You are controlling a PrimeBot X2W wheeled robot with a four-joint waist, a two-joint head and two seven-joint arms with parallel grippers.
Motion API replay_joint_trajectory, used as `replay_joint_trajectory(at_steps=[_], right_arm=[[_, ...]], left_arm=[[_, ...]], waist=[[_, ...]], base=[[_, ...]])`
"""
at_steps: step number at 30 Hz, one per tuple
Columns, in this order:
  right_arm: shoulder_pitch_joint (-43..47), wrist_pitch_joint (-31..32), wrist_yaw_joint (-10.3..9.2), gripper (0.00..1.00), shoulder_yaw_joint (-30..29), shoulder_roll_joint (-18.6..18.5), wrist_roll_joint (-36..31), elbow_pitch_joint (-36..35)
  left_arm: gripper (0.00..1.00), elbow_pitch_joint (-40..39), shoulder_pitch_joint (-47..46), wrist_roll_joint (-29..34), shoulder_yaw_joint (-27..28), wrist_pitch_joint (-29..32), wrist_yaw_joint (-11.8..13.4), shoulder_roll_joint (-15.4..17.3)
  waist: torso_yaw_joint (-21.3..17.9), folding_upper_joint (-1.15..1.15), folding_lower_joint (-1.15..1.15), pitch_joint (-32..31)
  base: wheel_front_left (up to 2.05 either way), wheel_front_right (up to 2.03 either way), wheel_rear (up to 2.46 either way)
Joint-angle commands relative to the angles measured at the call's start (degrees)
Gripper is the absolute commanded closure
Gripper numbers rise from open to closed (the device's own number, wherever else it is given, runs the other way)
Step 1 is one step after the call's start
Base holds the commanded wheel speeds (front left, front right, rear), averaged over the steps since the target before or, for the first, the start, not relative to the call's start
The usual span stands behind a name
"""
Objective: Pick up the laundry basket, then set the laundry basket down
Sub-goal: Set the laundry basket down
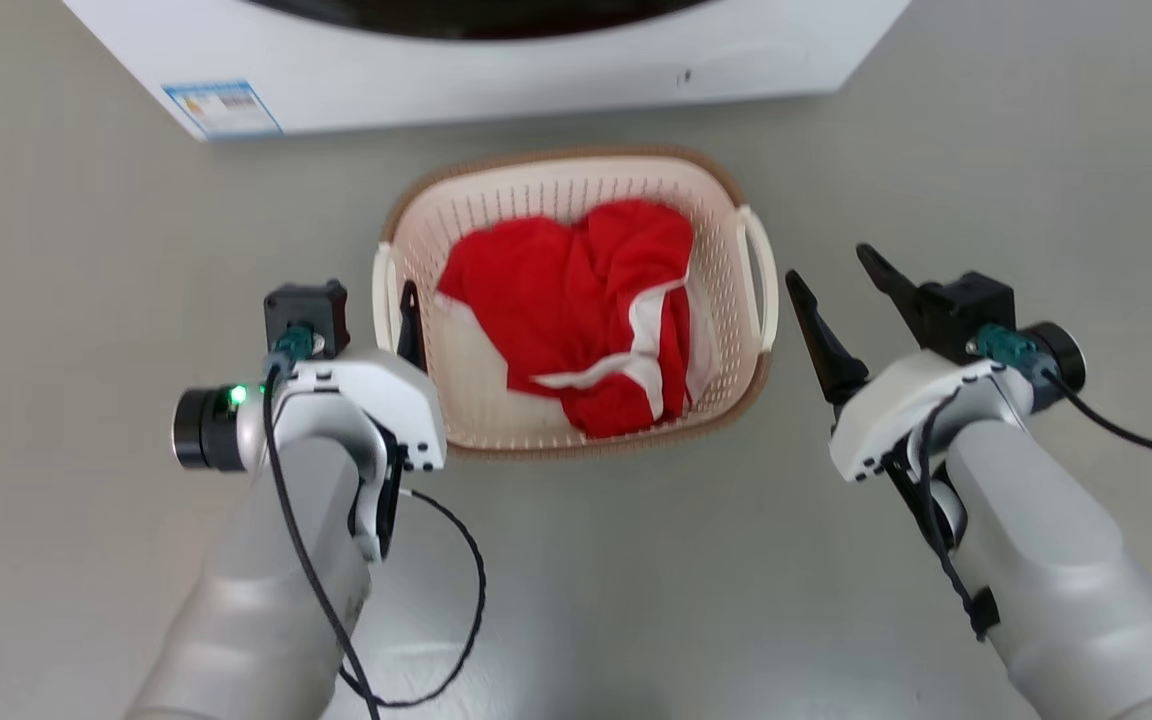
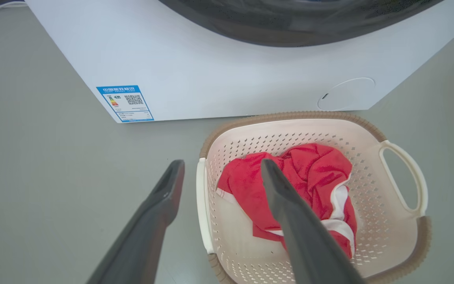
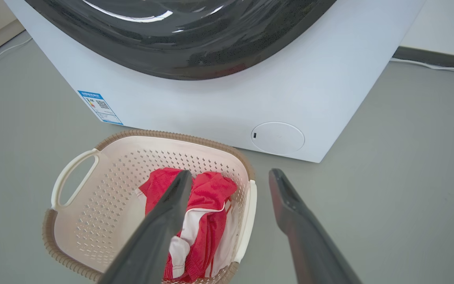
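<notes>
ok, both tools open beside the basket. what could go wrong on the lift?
1. The left tool appears to straddle the left white loop handle of the cream perforated plastic laundry basket, but the right tool stands clear of the right handle: a lopsided lift may tip it.
2. The left tool's inner finger hangs near the red-and-white garment and might pinch cloth.

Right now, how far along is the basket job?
Done: nothing yet. The basket sits on the floor before the washer, with a red garment inside. In hand: both grippers are open. The left gripper straddles the left handle, and the right gripper is beside the right handle, apart from it. Left: grip, lift, set down.
</notes>
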Motion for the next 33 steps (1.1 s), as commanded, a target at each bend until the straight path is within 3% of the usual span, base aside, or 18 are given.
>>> replay_joint_trajectory(at_steps=[1, 9, 18, 25, 33], right_arm=[[2.28, -0.79, 0.26, 0.0, 0.44, 0.1, -0.57, -1.2], [9.04, -0.79, 0.26, 0.0, -5.76, -0.02, -3.82, -6.86], [15.69, -0.79, 0.26, 0.0, -8.96, -1.2, -6.49, -9.63], [19.97, -0.79, 0.26, 0.0, -10.87, -1.76, -7.75, -13.8], [23.65, -0.79, 0.26, 0.0, -13.32, -1.87, -8.38, -19.04]], left_arm=[[0.0, -1.18, 1.3, 0.75, 1.5, -0.3, -0.22, 1.14], [0.0, -9.57, 11.06, 3.68, 9.03, -0.3, -3.91, 0.43], [0.0, -16.03, 20.24, 6.38, 17.17, -0.3, -8.02, -0.34], [0.0, -20.55, 27.18, 8.67, 22.04, -0.3, -9.1, -0.68], [0.0, -25.42, 32.6, 11.4, 25.62, -0.3, -9.49, -0.8]], waist=[[0.49, 0.0, 0.0, -3.41], [1.27, 0.0, 0.0, -12.99], [3.07, 0.0, 0.0, -22.69], [3.93, 0.0, 0.0, -28.36], [3.93, 0.0, 0.0, -29.85]], base=[[0.0, 0.0, 0.0], [0.0, 0.0, 0.0], [0.0, 0.0, 0.0], [0.0, 0.0, 0.0], [0.0, 0.0, 0.0]])
